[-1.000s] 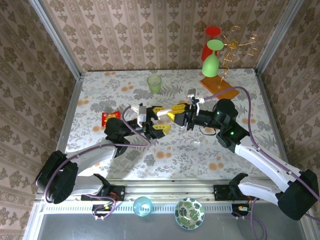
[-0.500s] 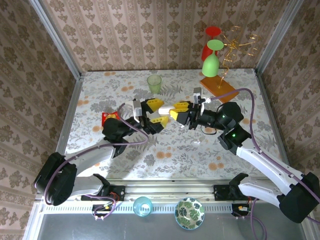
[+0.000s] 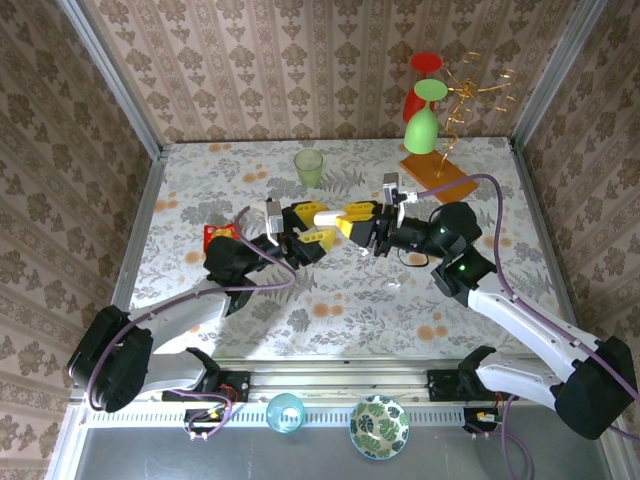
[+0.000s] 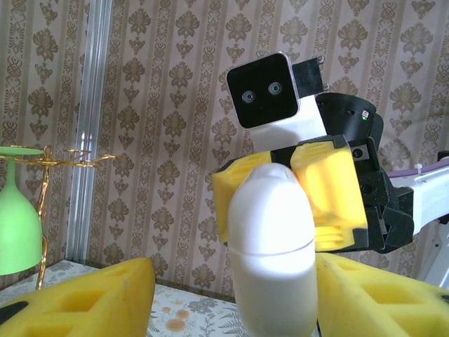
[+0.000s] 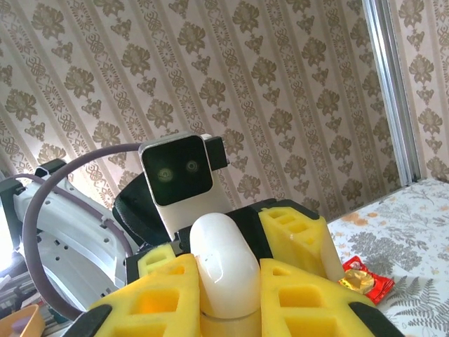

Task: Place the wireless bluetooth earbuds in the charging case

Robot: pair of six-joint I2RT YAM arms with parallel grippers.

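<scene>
The charging case [image 3: 327, 217], a white pill-shaped shell, hangs in mid-air over the table's middle. My right gripper [image 3: 346, 220] is shut on it; in the right wrist view the case [image 5: 221, 260] sits pinched between the yellow fingers [image 5: 302, 302]. My left gripper [image 3: 321, 224] faces it from the left, open around the case's free end. In the left wrist view the case [image 4: 272, 239] stands between the pads; the left pad [image 4: 98, 298] is clear of it and the right pad [image 4: 382, 298] is close beside it. Two tiny white earbuds lie on the table under the right arm.
A green cup [image 3: 309, 167] stands at the back centre. A red packet [image 3: 218, 234] lies left of the left wrist. Green and red wine glasses [image 3: 424, 122] hang on a gold rack with an orange base [image 3: 440, 175] at back right. Patterned walls close in three sides.
My left gripper shifted a little, staying at about the same height. Its jaws narrowed slightly around the case. The right gripper kept its hold and shifted slightly.
</scene>
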